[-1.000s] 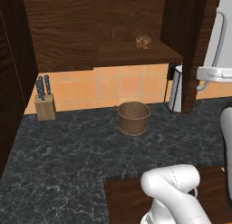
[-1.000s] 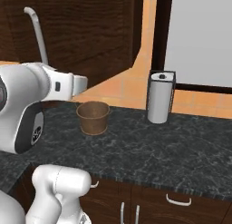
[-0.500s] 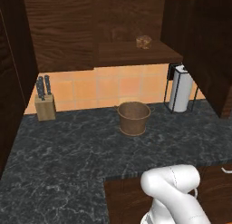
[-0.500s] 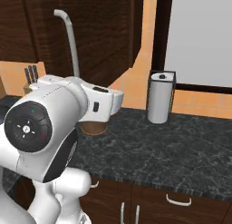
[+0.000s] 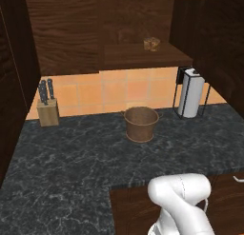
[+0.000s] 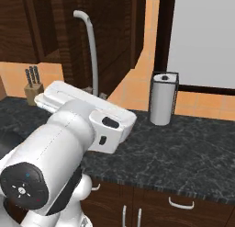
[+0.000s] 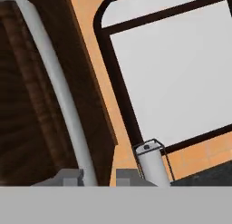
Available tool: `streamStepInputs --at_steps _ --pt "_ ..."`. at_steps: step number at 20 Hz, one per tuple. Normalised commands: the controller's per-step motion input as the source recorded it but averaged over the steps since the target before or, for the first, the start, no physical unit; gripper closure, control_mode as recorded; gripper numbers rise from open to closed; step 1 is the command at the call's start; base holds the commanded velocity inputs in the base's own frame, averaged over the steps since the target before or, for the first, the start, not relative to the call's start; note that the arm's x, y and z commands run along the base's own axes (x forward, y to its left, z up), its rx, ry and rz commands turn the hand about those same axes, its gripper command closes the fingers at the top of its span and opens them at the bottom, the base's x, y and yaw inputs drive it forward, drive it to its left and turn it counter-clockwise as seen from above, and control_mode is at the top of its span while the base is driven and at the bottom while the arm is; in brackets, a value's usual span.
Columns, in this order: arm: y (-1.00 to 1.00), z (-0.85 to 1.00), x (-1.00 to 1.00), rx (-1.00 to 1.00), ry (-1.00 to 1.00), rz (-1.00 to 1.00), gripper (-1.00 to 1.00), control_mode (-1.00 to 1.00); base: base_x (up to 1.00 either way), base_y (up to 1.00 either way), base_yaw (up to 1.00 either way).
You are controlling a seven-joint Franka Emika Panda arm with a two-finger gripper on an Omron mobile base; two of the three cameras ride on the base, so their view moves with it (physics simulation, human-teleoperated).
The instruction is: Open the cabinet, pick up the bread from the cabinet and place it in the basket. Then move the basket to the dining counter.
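One step done — cabinet (image 5: pixel 143 34) open, end effector (image 7: pixel 97 175) open, not gripping its handle (image 7: pixel 59 91). Bread (image 5: pixel 151 44) on shelf at 12 o'clock, basket (image 5: pixel 141 123) empty on desk (image 5: pixel 71 158) — both untouched.

A: What colours do you see on the cabinet (image 5: pixel 86 34)?
B: It is dark brown with a wood grain, and its handle (image 7: pixel 59 91) is silver grey.
A: And the bread (image 5: pixel 151 44)?
B: Light tan. The basket (image 5: pixel 141 123) is brown with a smooth look.
A: The counter (image 5: pixel 71 167)?
B: Black with grey marble veins. The wall tiles (image 5: pixel 114 91) are orange, the paper towel roll (image 5: pixel 191 93) is white in a black holder, and the knife block (image 5: pixel 48 111) is pale wood.
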Motion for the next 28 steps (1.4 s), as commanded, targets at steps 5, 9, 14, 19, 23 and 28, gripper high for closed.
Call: streamStepInputs --at_steps 5,9,14,19,23,28 --pt "0.45 0.19 -1.0 0.04 -0.54 -0.04 1.0 -1.0 0.0 0.0 0.0" --pt "1.0 0.0 -0.32 -0.13 -0.19 -0.07 1.0 -1.0 0.0 0.0 0.0" --pt "1.0 0.01 0.21 -0.22 0.0 -0.14 1.0 -1.0 0.0 0.0 0.0" --pt "0.97 -0.01 0.85 -0.21 0.02 -0.28 1.0 -1.0 0.0 0.0 0.0" --pt "0.26 -0.12 1.0 -0.13 0.1 -0.37 1.0 -1.0 0.0 0.0 0.0" --pt "-0.21 -0.15 1.0 -0.07 0.09 -0.42 1.0 -1.0 0.0 0.0 0.0"
